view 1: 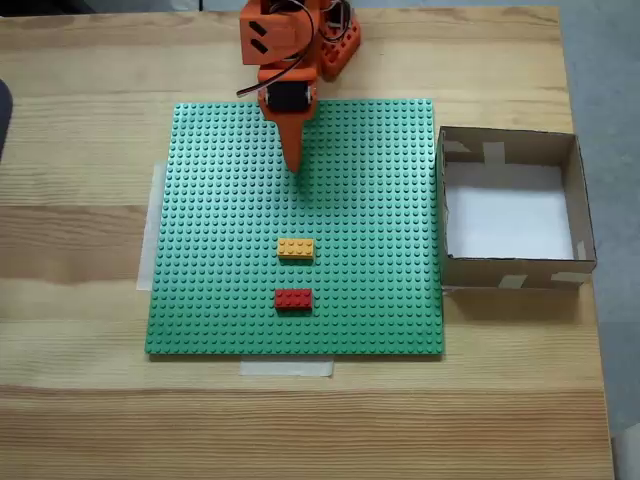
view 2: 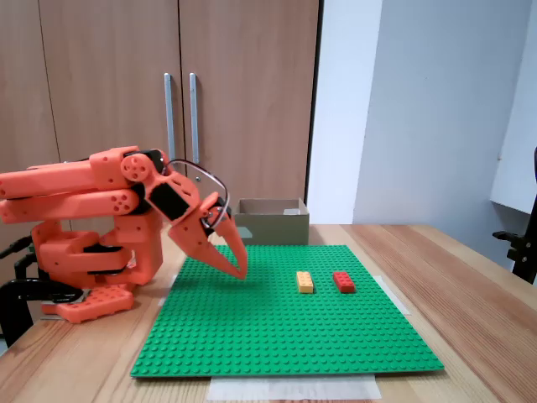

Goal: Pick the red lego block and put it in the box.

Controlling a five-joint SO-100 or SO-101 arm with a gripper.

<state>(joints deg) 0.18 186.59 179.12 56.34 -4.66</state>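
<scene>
Two hand (view 2: 237, 267) fingers together, empty, tips near green baseplate (view 1: 230, 290).

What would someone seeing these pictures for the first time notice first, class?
The bright orange arm stands out, folded low at the baseplate's edge with its gripper pointing down at the green baseplate. Next come the two small bricks near the plate's middle, the yellow brick and the red block. The box sits beside the plate.

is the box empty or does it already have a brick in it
Empty. In the top-down fixed view the box shows a bare white floor, and the red lego block sits on the green baseplate, beside the yellow-orange brick.
</scene>
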